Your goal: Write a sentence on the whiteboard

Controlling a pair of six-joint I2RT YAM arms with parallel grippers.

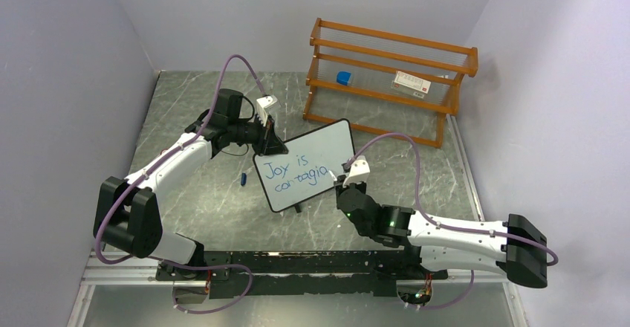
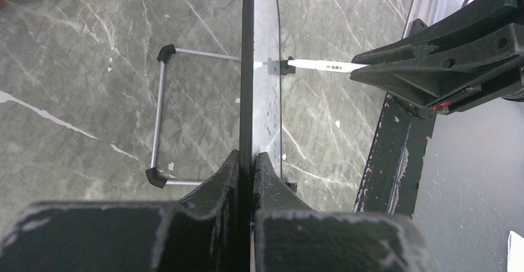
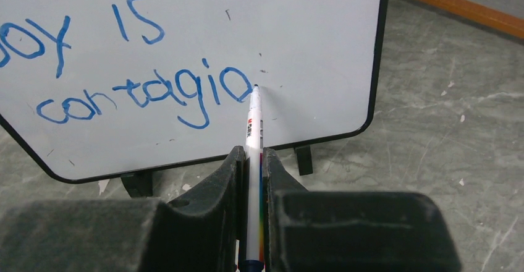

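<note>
Clamped shut, my right pincer (image 3: 253, 157) grips a slim white marker (image 3: 253, 127) by its barrel, with the tip touching the whiteboard (image 1: 332, 140) just right of the last blue "o". My left pincer (image 2: 247, 161) is closed on the board's edge near its upper left corner, pinching the thin black frame from both sides. The whiteboard stands tilted on the tabletop (image 1: 200, 201) between my two arms, in front of the orange rack (image 1: 390, 82) and apart from it.

I judge the board light, thin and stiff. It is propped only on small black feet (image 3: 137, 182) and a wire stand (image 2: 159, 117), so pen pressure could skid or tip it. The frame edge is the sensible place to hold it, clear of the writing face. That face looks glossy and slick, and wet ink would likely smear if brushed. The marker seems light and smooth, liable to twist, so a mid-barrel grip suits it.

The sentence (image 1: 297, 172) runs in loose blue handwriting over two lines: "Joy is" above and "contagio" below. The final "us" is not yet written, and there is white space to the right.
</note>
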